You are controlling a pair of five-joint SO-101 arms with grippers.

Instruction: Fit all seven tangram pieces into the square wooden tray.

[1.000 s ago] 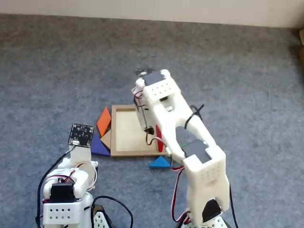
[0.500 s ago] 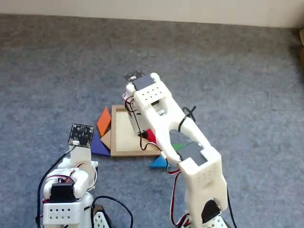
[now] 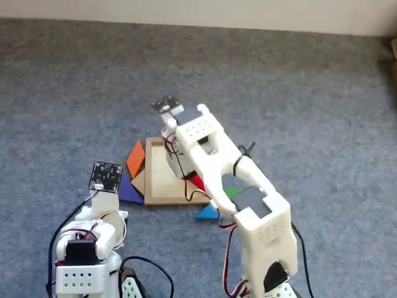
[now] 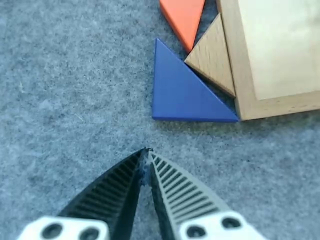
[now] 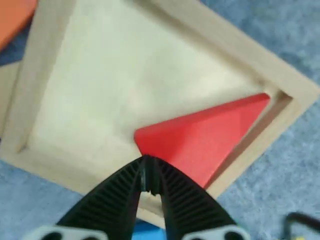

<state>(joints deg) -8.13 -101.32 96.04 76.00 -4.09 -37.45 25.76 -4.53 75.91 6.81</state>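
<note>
My right end effector [image 5: 148, 175] is clenched on nothing. Its tips sit at the near corner of the flat red triangular piece [image 5: 205, 137], which lies inside the square pale wooden tray [image 5: 45, 75], pushed toward one corner. I can't tell whether the tips touch the piece, or whether its long edge is fully down or riding on the rim.

That is my main worry. If I nudge with closed tips and the edge is caught, I expect the red triangular piece to tilt up or hop out over the rim. A firmer push could also drag the whole tray across the grey carpet [image 3: 279, 93], since nothing pins it down.

Three pieces crowd the tray's far side, so a sliding tray would shove them. The plain wooden triangle [image 4: 215, 62] lies against the rim. The dark blue triangle [image 4: 182, 92] touches both that triangle and the tray's corner. The orange triangular piece [image 4: 184, 17] is just beside them.

My left end effector [image 4: 146, 160] is clenched and empty, near the dark blue triangle but apart from it.

In the high view, the right arm lies across the tray. A light blue triangle [image 3: 208, 213] and a small green piece [image 3: 231, 193] sit partly tucked under it, awkward to reach.
</note>
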